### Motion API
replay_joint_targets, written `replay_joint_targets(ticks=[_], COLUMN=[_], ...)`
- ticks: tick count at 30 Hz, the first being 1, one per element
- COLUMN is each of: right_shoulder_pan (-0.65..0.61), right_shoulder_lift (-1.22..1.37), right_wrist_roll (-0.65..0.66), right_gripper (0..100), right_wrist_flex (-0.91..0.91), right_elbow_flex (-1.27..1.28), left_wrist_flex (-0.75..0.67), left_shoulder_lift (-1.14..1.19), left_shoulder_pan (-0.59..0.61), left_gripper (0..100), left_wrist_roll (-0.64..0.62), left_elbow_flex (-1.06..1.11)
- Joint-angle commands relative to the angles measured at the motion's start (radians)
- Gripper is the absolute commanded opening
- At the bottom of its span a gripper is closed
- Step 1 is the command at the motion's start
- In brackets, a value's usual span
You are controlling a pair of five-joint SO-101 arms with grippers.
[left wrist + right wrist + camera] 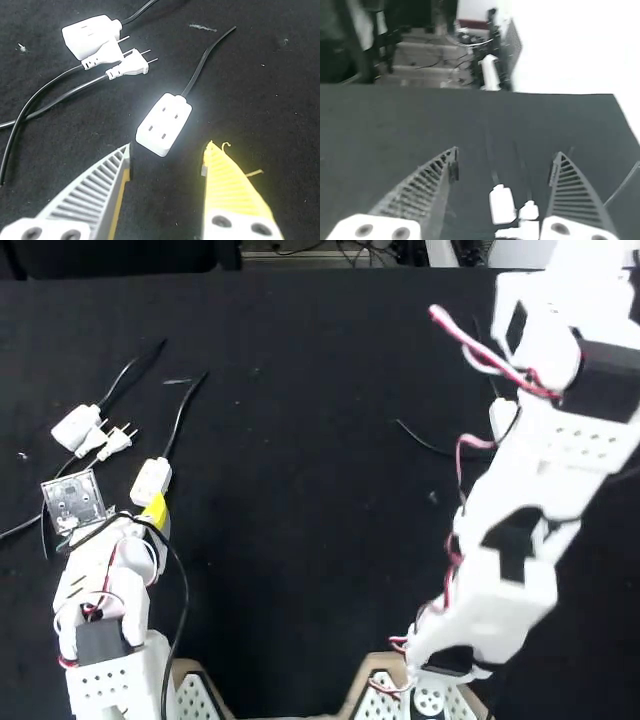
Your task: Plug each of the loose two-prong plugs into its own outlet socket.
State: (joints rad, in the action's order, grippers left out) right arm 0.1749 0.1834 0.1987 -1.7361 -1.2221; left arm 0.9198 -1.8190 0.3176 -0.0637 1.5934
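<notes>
A white outlet socket (164, 122) on a black cord lies flat on the black table, just ahead of my left gripper (167, 155), which is open and holds nothing. Its grey and yellow fingers (220, 175) stand to either side of the socket's near end. Two loose white two-prong plugs (131, 65) lie side by side farther off, next to a second white socket (90, 34). In the high view the near socket (150, 478) sits by the left gripper (142, 506). My right gripper (505, 160) is open above a white socket (501, 204) and a white plug (529, 210).
Black cords (185, 410) trail from the sockets and plugs across the left of the table. Another cord (425, 443) lies near the raised right arm (540, 470). The table's far edge (330, 268) borders room clutter.
</notes>
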Motion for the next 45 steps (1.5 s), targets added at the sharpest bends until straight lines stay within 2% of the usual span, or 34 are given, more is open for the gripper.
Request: replay_joint_targets(ticks=[1,7,12,17,21,32,36,45], right_shoulder_pan=[-0.124,-0.368,-0.522,-0.557,-0.571,-0.649,-0.647,-0.651], right_shoulder_lift=[-0.266,-0.503,-0.654,-0.753,-0.786,-0.794,-0.794,-0.788], right_wrist_roll=[-0.012,-0.044,-0.074,-0.074,-0.074,-0.075,-0.074,-0.074], right_gripper=[26.6,26.8,26.8,26.7,26.6,26.6,26.6,26.6], right_wrist_flex=[-0.025,0.087,0.341,0.717,0.987,1.508,1.550,1.550], right_elbow_flex=[0.282,0.794,1.257,1.750,2.023,2.451,2.499,2.503], left_wrist_flex=[-0.015,-0.015,-0.015,-0.015,-0.015,-0.008,-0.005,0.028], left_shoulder_lift=[-0.005,-0.005,-0.005,-0.005,-0.005,-0.005,-0.002,0.002], left_shoulder_pan=[0.004,0.004,0.005,0.005,0.004,0.012,0.016,0.171], left_gripper=[23,23,23,23,23,23,23,24], left_wrist_roll=[0.008,0.008,0.008,0.003,0.002,0.006,0.008,0.008], left_elbow_flex=[-0.008,-0.008,-0.008,-0.007,-0.007,-0.010,-0.062,-0.412])
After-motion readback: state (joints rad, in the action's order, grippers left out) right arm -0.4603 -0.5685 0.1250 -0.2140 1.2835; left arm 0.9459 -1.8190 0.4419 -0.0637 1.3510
